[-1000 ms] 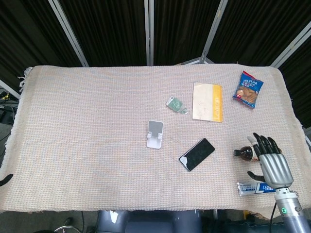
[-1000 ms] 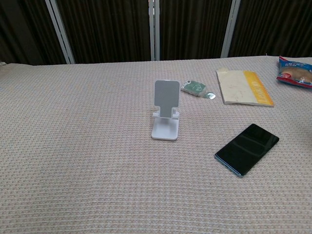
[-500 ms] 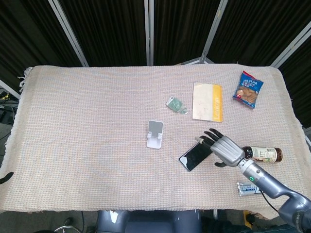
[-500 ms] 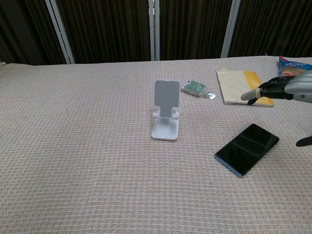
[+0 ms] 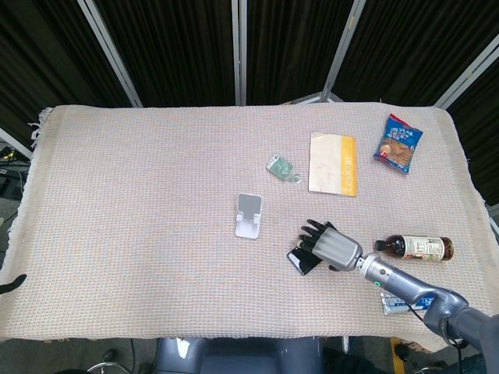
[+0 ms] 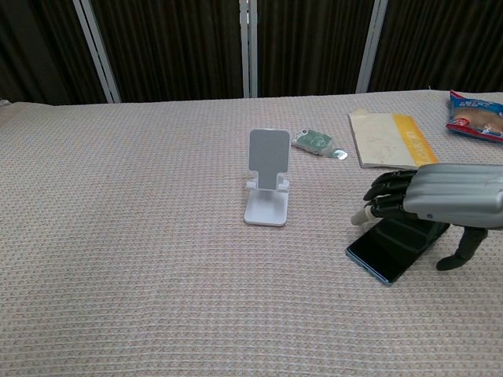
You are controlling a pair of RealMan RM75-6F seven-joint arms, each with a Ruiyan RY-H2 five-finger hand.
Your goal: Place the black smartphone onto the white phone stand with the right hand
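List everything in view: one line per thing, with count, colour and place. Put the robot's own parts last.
table cloth: one, beige woven, covering the whole table.
phone stand: one, white, upright near the table's middle.
smartphone: one, black, lying flat to the right of the stand, partly under the robot hand.
small packet: one, green, behind the stand.
booklet: one, cream with a yellow edge, right of the packet.
snack bag: one, blue and red, far right corner.
bottle: one, dark with a pale label, lying on its side at the right.
tube: one, blue and white, near right edge.
right robot hand: one, grey and black, over the smartphone, fingers spread.
left robot hand: only a dark tip, near left edge.
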